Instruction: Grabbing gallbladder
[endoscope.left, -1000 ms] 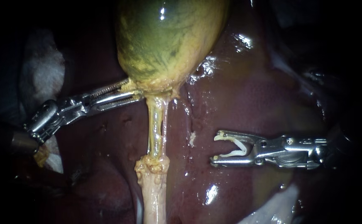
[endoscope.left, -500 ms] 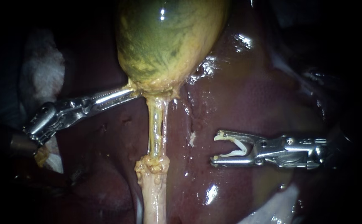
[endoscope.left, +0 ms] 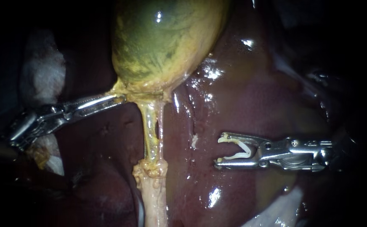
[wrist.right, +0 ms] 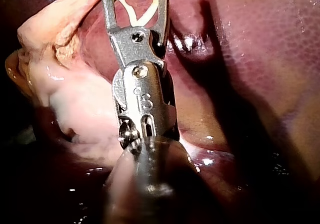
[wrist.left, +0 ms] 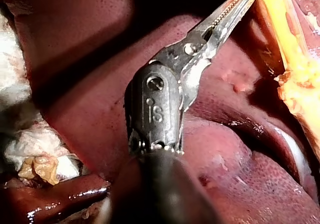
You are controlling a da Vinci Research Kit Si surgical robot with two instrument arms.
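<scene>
Left tool (endoscope.left: pixel 117 98) is clamping fully closed on gallbladder (endoscope.left: pixel 166 42) at its lower rim. Gallbladder is lying at liver's (endoscope.left: pixel 255 96) top edge, long axis running away from tool. Right tool (endoscope.left: pixel 218 150) is sitting well apart, wide-spread, cradling white clip (endoscope.left: pixel 239 152).

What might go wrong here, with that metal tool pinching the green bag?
1. The left instrument pinches only a thin edge of the gallbladder, so it may slip off or tear the wall.
2. The tube below looks stretched thin, and harder pulling might rip it.
3. The right instrument, holding a white clip, sits close over the liver and might scrape it.
</scene>
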